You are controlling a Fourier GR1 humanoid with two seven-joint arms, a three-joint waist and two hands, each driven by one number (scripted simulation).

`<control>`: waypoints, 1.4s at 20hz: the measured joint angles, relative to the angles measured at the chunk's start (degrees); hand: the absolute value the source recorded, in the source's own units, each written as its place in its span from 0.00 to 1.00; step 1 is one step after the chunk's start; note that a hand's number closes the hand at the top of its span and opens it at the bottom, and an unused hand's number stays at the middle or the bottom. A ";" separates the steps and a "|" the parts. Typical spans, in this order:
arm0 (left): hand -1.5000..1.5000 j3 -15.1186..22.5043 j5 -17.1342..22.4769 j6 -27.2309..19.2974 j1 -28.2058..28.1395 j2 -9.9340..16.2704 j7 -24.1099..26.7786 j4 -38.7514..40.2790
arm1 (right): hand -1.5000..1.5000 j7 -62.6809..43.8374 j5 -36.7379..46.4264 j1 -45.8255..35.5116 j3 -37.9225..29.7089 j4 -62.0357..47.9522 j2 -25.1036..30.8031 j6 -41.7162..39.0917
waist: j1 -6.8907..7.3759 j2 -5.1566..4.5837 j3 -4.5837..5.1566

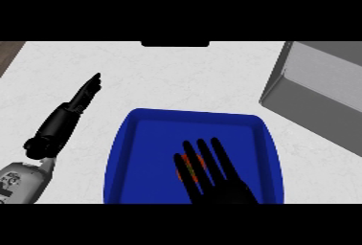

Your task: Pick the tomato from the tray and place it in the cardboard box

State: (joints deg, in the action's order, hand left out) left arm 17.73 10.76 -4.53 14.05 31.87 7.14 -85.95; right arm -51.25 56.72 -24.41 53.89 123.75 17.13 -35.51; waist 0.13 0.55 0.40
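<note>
The left hand (pixel 83 95) rested open on the bench (pixel 176 76), fingers straight, left of the tray (pixel 127 143). Inside the tray the right hand (pixel 212 172) hovered open, fingers spread over the tomato (pixel 182 168) (mostly hidden beneath them). This looked like the reach; next the fingers must curl round it, then lift toward the box (pixel 318 91) at right.

One head view only, staring steeply down at the white counter (pixel 176 72), forearms entering from below.
</note>
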 measured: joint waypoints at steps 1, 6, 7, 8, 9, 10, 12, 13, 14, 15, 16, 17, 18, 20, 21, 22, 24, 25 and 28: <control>0.50 -0.01 -0.04 0.05 0.13 -0.19 -0.09 0.04 | 0.00 -0.87 0.71 -0.66 0.81 -1.88 -2.64 -1.01 | 0.03 -0.03 -0.02; 0.50 -0.41 -0.33 0.11 0.26 -0.38 -0.82 -0.64 | 0.00 -4.42 3.86 0.11 4.39 -9.05 -11.67 -3.47 | -0.09 -0.03 -0.13; 0.50 -0.58 -0.38 0.29 0.39 -0.39 -0.74 -0.42 | 0.00 -5.23 4.32 0.35 5.19 -10.72 -12.61 -3.12 | -0.06 -0.08 -0.15; 0.50 -0.89 -0.23 0.61 0.34 -0.30 -0.62 -0.26 | 0.00 -5.89 4.49 0.47 5.73 -12.29 -13.35 -2.85 | 0.04 -0.14 -0.17; 0.50 -1.01 -0.32 0.59 0.62 -0.53 -0.77 -0.13 | 0.00 -6.68 4.72 0.92 6.53 -13.31 -13.92 -2.50 | 0.02 -0.17 -0.19; 0.50 -1.07 -0.51 0.50 0.28 -0.67 -0.56 -0.25 | 0.00 -7.22 4.42 1.07 6.53 -13.64 -14.31 -2.58 | 0.09 -0.19 -0.21; 0.50 -0.87 -0.88 0.37 0.89 -1.45 -1.19 -0.17 | 0.00 -8.24 4.31 1.29 7.29 -15.71 -14.95 -2.16 | 0.09 -0.25 -0.24; 0.50 -1.05 -0.89 0.60 0.90 -1.45 -1.23 -0.27 | 0.00 -8.77 4.08 1.29 7.54 -15.82 -15.05 -2.11 | 0.12 -0.26 -0.25; 0.50 -1.18 -0.92 0.80 0.35 -1.41 -0.88 -0.44 | 0.00 -9.28 4.12 1.10 7.85 -16.21 -15.03 -1.94 | 0.21 -0.25 -0.26; 0.50 -1.17 -1.11 0.83 0.08 -1.44 -0.91 -0.87 | 0.00 -9.71 4.36 0.98 8.12 -16.80 -15.19 -1.83 | 0.29 -0.24 -0.27; 0.50 -1.52 -1.05 1.29 0.09 -1.30 -0.49 -0.44 | 0.00 -9.79 4.85 0.75 8.05 -17.71 -15.37 -1.87 | 0.24 -0.28 -0.27; 0.50 -1.68 -1.14 1.32 0.07 -1.46 -0.56 -0.44 | 0.00 -9.95 5.32 0.75 8.26 -18.18 -15.49 -1.89 | 0.21 -0.30 -0.28; 0.50 -1.55 -1.32 1.31 -0.12 -1.85 -0.42 -0.39 | 0.00 -10.21 5.66 0.49 8.41 -19.04 -15.60 -1.78 | 0.24 -0.31 -0.29; 0.50 -1.79 -1.56 1.59 -0.73 -2.00 0.05 -0.52 | 0.00 -10.61 6.25 -0.03 8.42 -20.22 -15.78 -1.48 | 0.31 -0.33 -0.30; 0.50 -1.82 -1.67 1.81 -0.61 -2.16 -0.02 -0.38 | 0.00 -11.02 6.37 -0.40 8.70 -20.93 -15.85 -1.03 | 0.34 -0.35 -0.31; 0.50 -1.97 -1.90 1.86 -0.51 -2.23 -0.06 -0.17 | 0.00 -11.29 6.31 -0.70 8.90 -21.57 -15.89 -0.78 | 0.37 -0.37 -0.31; 0.50 -1.77 -2.85 1.67 -0.72 -2.80 0.48 0.16 | 0.00 -11.53 5.57 -1.83 8.62 -22.82 -15.95 -0.46 | 0.48 -0.40 -0.32; 0.50 -1.86 -3.05 1.65 -0.30 -3.00 -0.02 0.09 | 0.00 -11.63 5.72 -2.05 8.67 -23.76 -16.01 -0.12 | 0.46 -0.42 -0.32; 0.50 -2.53 -2.94 2.41 0.48 -3.03 -1.27 -0.36 | 0.00 -11.42 5.92 -2.34 8.39 -26.27 -16.16 0.20 | 0.44 -0.41 -0.34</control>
State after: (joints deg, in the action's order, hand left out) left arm 15.20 7.82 -2.12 14.53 28.84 5.88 -86.30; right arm -62.67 62.64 -26.74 62.28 97.48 0.97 -35.30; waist 0.56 0.14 0.05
